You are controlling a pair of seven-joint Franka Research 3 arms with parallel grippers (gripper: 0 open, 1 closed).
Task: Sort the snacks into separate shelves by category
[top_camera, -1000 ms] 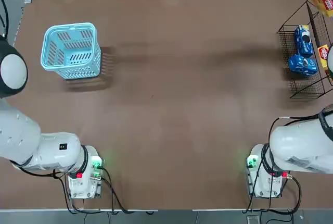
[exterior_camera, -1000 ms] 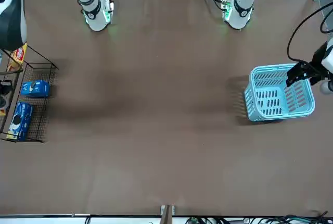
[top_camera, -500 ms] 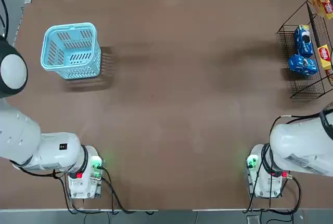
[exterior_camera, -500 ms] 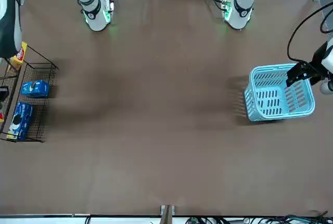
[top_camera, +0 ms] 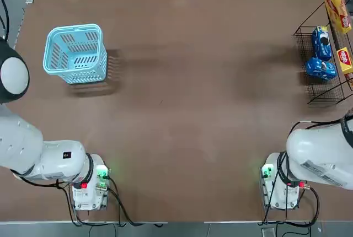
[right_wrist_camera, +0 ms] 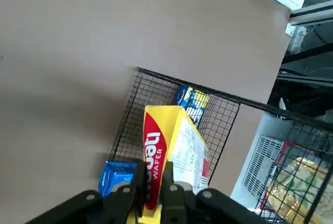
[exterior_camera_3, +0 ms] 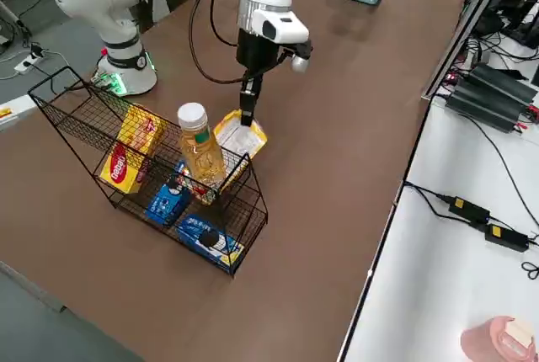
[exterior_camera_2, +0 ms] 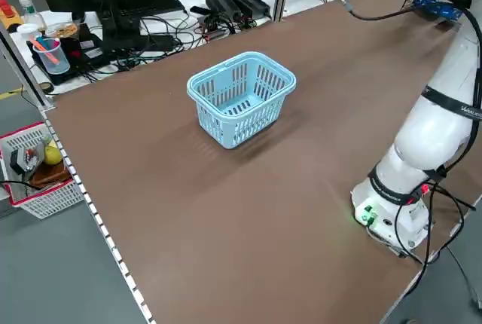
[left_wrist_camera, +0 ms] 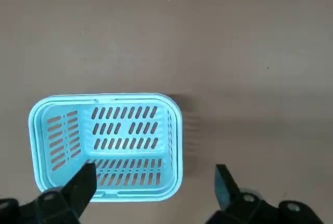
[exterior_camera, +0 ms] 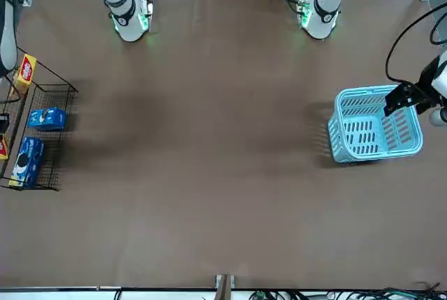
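Note:
My right gripper point(right_wrist_camera: 151, 183) is shut on a long yellow box point(right_wrist_camera: 167, 150) with a red logo. It holds the box point(exterior_camera_3: 240, 135) over the far end of the black wire rack point(exterior_camera_3: 94, 114), at the table's right edge. In the top view the held box point(top_camera: 336, 9) shows past the rack point(top_camera: 317, 98). Two blue packets point(top_camera: 322, 41) point(top_camera: 320, 69) lie on the low mesh floor. Another yellow box point(exterior_camera_3: 130, 155) rests in the rack. My left gripper point(left_wrist_camera: 153, 182) hangs open above the light blue basket point(left_wrist_camera: 104, 146), holding nothing.
A bottle point(exterior_camera_3: 199, 146) of yellow liquid with a white cap stands in the rack beside the snacks. The basket point(top_camera: 75, 53) sits at the far left of the brown table point(top_camera: 187, 99). Cables and power bricks line the bench beyond the table's far edge.
The right gripper has shifted slightly with the yellow box above the rack, so more of the box shows in the top view. The left arm and basket have not moved.

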